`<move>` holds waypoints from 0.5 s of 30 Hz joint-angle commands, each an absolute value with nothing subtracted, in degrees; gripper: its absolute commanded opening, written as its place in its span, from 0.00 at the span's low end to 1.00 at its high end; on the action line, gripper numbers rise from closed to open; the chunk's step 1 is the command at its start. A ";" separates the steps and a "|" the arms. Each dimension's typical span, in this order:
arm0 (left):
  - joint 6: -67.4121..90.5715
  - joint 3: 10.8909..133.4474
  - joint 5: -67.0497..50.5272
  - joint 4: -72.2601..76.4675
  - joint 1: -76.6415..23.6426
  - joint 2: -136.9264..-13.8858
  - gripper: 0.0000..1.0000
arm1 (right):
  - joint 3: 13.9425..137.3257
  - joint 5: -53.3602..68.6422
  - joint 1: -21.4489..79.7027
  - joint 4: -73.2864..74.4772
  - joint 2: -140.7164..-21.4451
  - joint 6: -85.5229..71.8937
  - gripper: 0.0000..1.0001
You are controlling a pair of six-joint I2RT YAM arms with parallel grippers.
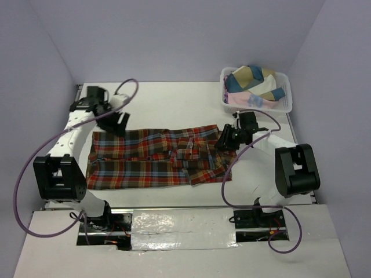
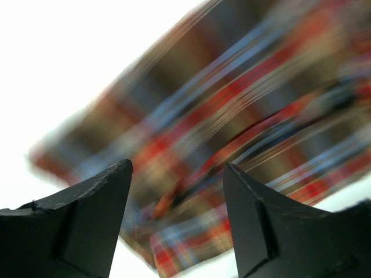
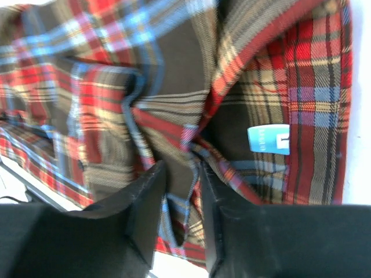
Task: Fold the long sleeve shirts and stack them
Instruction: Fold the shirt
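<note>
One long sleeve shirt in red, brown and blue plaid lies flat across the white table, folded into a long band. My left gripper hovers over its far left corner. In the left wrist view that gripper is open and empty, with the blurred shirt below. My right gripper is at the shirt's right end, by the collar. In the right wrist view its fingers stand a little apart, with a loose fold of the shirt between them, next to a blue neck label.
A white lattice basket stands at the far right corner and holds a heap of blue, cream and pink clothes. Purple cables loop off both arms. Grey walls close in the table on three sides.
</note>
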State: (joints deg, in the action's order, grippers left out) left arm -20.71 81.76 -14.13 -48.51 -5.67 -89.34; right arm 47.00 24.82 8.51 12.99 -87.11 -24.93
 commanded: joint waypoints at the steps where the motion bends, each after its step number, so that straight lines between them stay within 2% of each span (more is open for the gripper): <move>1: -16.35 72.11 -13.54 -45.72 4.01 -84.38 0.79 | 50.10 27.34 9.05 10.28 -89.29 -24.52 0.44; 2: -16.09 70.50 -12.49 -44.14 8.83 -84.46 0.80 | 50.71 26.81 9.14 10.20 -89.56 -24.52 0.46; 5: -15.38 66.54 -11.35 -38.77 14.66 -86.74 0.82 | 52.11 25.32 9.23 10.55 -91.23 -23.91 0.48; 11: -16.35 61.35 -8.97 -29.37 15.38 -91.92 0.83 | 52.91 26.80 9.23 9.49 -96.59 -24.96 0.47; 14: -16.00 60.56 -5.98 -27.17 15.82 -95.26 0.85 | 53.00 28.91 9.23 8.53 -97.73 -25.57 0.41; 15: -16.00 60.47 -5.72 -26.72 16.17 -96.06 0.85 | 53.17 29.26 9.14 8.26 -98.00 -26.01 0.34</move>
State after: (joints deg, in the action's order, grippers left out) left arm -17.37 61.06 -7.79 -31.73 15.51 -94.00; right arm 51.42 27.03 8.75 10.50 -97.69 -25.17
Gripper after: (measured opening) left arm 0.849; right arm 0.362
